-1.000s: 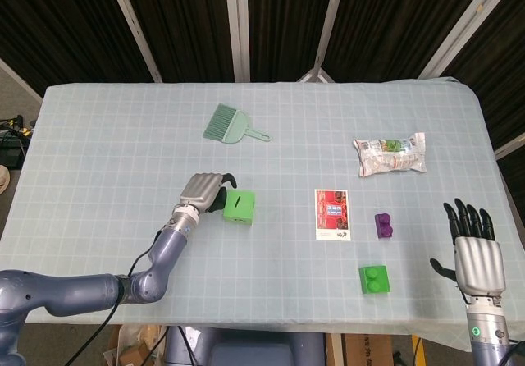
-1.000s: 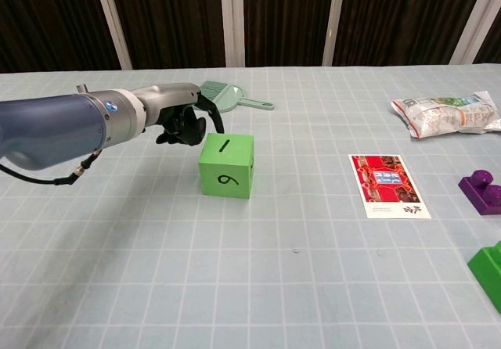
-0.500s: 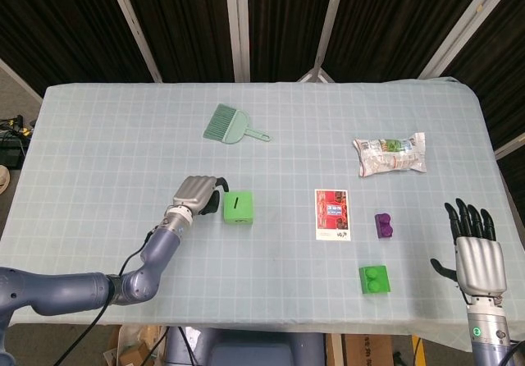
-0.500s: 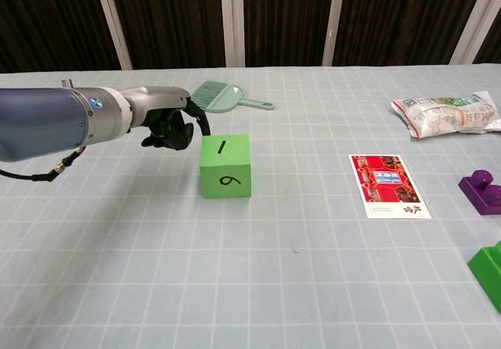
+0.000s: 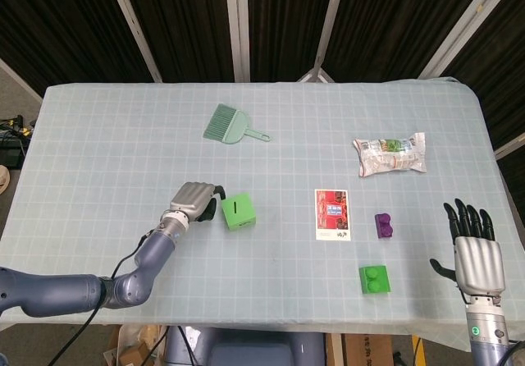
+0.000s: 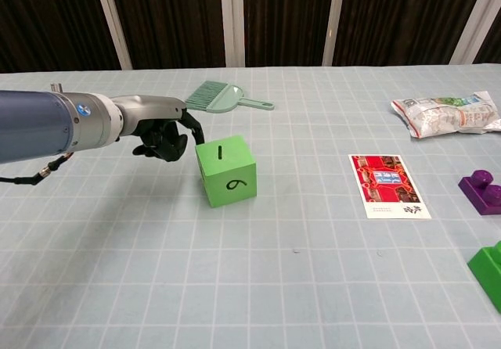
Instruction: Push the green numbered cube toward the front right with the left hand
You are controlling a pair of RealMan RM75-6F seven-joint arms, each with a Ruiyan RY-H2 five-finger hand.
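Observation:
The green numbered cube [image 5: 237, 211] [image 6: 226, 170] sits left of the table's middle, turned a little askew, with a 6 on its near face and a 1 on top. My left hand [image 5: 194, 199] [image 6: 163, 135] is just left of it, fingers curled in with nothing in them, index fingertip at the cube's left side. The fingertip touches the cube. My right hand [image 5: 475, 251] hangs at the front right above the table, fingers spread and holding nothing.
A green dustpan brush [image 5: 230, 125] lies at the back. A red card [image 5: 332, 214], a purple brick [image 5: 384, 224] and a green brick [image 5: 374, 280] lie to the cube's right. A snack packet [image 5: 390, 153] is at the back right.
The left hand has drawn back to the left and toward the front. The cube has slid slightly toward the front and twisted out of square. The right hand has not moved.

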